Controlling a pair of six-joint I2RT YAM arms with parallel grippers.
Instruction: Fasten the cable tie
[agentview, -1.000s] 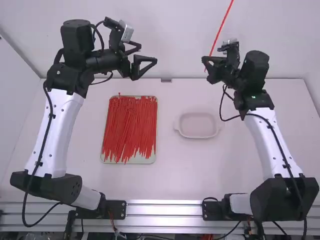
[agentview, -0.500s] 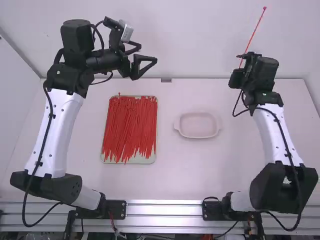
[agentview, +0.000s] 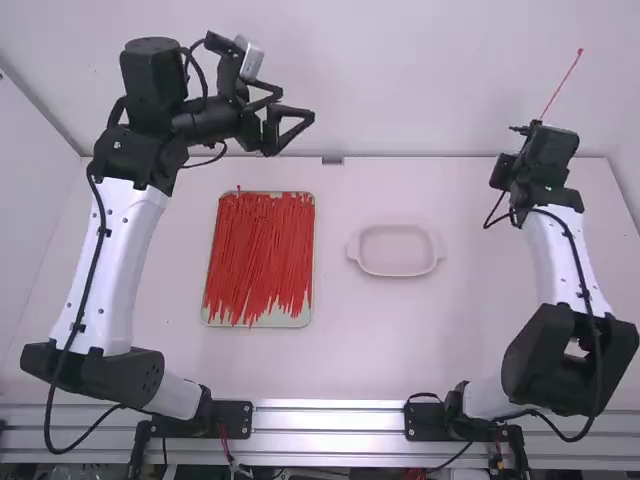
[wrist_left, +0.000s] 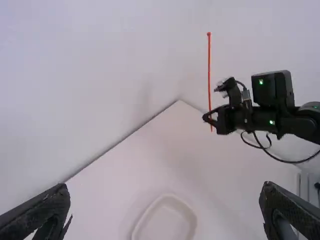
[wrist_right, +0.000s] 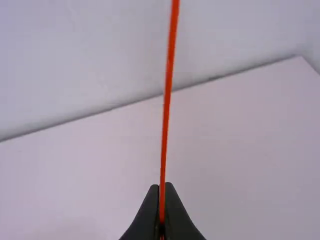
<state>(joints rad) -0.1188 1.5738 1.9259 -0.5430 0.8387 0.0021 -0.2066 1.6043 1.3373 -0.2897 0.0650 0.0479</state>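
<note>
Right claw (wrist_right: 161, 189) is clamping the cable tie (wrist_right: 168, 95), its length pointing upward; left claw (agentview: 288, 120) is hanging wide-spread, empty, well apart

Two grippers: left gripper (agentview: 288, 125), right gripper (wrist_right: 161, 192). One tray (agentview: 260, 324), one dish (agentview: 394, 250). One lone cable tie (agentview: 561, 85); heaped ties (agentview: 262, 258) past counting.

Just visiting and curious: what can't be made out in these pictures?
The cable tie, right wrist view: far end cut off by the picture's edge.
Its locking head, high view: too small to tell any detail.
The tray, high view: mostly covered by the pile of red ties.
</note>
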